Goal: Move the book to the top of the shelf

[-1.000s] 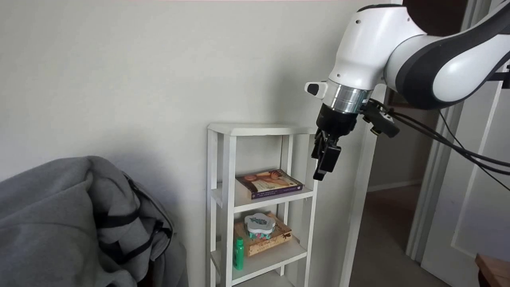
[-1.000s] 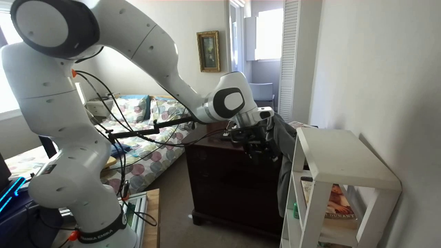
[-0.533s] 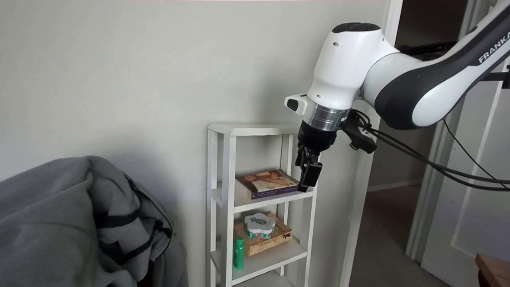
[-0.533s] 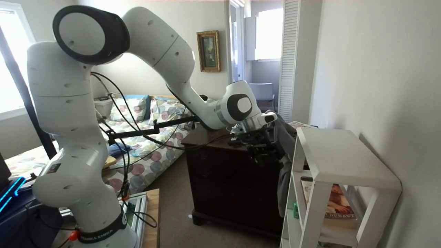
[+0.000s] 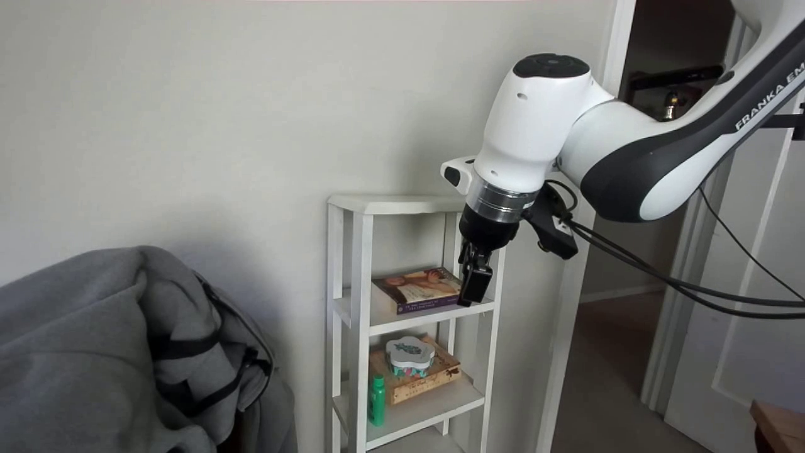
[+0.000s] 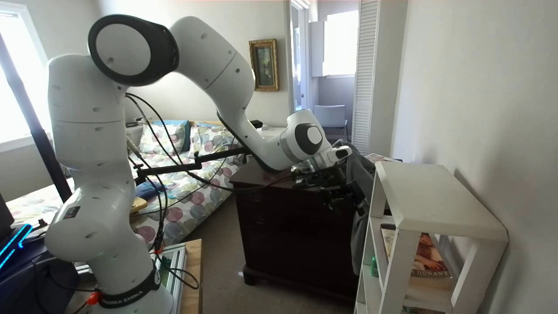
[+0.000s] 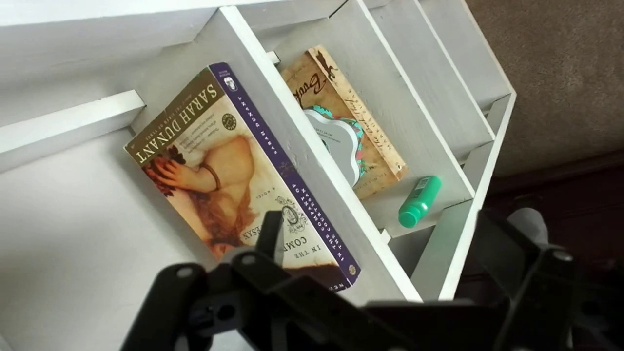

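Note:
The book [image 5: 415,292] lies flat on the upper open tier of the white shelf [image 5: 402,205], under the top board. Its purple spine faces outward. The wrist view shows its pictured cover and spine [image 7: 234,161], and an exterior view shows part of it through the shelf frame [image 6: 429,264]. The gripper [image 5: 471,292] is at the front right of that tier, overlapping the book's right end in the picture. In the wrist view the gripper [image 7: 385,234] is open, its fingers wide apart with nothing held; the left finger [image 7: 269,236] overlaps the cover. Contact cannot be told.
On the tier below lie a tan book [image 5: 427,384], a flower-shaped tin [image 5: 410,353] and a green bottle [image 5: 377,400]. Shelf posts stand near the gripper. A dark dresser [image 6: 296,235] and a grey cloth [image 5: 94,340] stand beside the shelf. Cables [image 5: 666,277] trail from the wrist.
The arm and gripper have moved down and left in an exterior view, closer to the shelf and the book's right end. The book and the other shelf items have not moved.

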`<state>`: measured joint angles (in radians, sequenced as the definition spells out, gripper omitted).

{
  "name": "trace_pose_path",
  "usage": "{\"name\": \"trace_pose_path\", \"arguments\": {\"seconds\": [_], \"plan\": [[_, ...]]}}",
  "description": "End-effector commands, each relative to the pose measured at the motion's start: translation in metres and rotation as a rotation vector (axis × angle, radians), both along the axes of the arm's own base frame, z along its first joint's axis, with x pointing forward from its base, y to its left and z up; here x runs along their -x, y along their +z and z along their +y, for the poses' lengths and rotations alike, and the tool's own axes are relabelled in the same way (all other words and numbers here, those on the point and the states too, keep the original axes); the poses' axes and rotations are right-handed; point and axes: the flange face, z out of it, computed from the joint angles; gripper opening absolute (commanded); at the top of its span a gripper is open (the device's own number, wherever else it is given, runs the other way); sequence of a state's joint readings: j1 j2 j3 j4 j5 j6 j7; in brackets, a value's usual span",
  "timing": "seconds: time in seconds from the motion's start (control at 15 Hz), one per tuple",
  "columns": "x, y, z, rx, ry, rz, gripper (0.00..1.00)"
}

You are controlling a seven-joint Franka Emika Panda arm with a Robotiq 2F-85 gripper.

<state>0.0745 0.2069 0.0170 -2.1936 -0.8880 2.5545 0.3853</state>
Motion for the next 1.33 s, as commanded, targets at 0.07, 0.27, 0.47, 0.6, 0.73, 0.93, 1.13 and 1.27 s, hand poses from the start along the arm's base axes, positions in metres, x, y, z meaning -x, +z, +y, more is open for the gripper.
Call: {"name": "trace_pose_path", "arguments": {"seconds": [0.07, 0.27, 0.47, 0.6, 0.73, 0.93, 1.13, 1.27], "plan": [[-0.012, -0.006, 0.001, 0.051, 0.038, -0.028, 1.00], [-0.023, -0.016, 0.008, 0.099, 0.110, -0.043, 1.00], [-0.030, -0.031, 0.016, 0.108, 0.162, -0.045, 1.00], [-0.034, -0.045, 0.016, 0.106, 0.176, -0.039, 1.00], [-0.037, -0.056, 0.014, 0.097, 0.182, -0.040, 1.00], [-0.045, -0.068, 0.009, 0.066, 0.199, -0.063, 1.00], [-0.055, -0.072, 0.002, 0.043, 0.222, -0.104, 1.00], [-0.061, -0.075, -0.003, 0.038, 0.247, -0.117, 1.00]]}}
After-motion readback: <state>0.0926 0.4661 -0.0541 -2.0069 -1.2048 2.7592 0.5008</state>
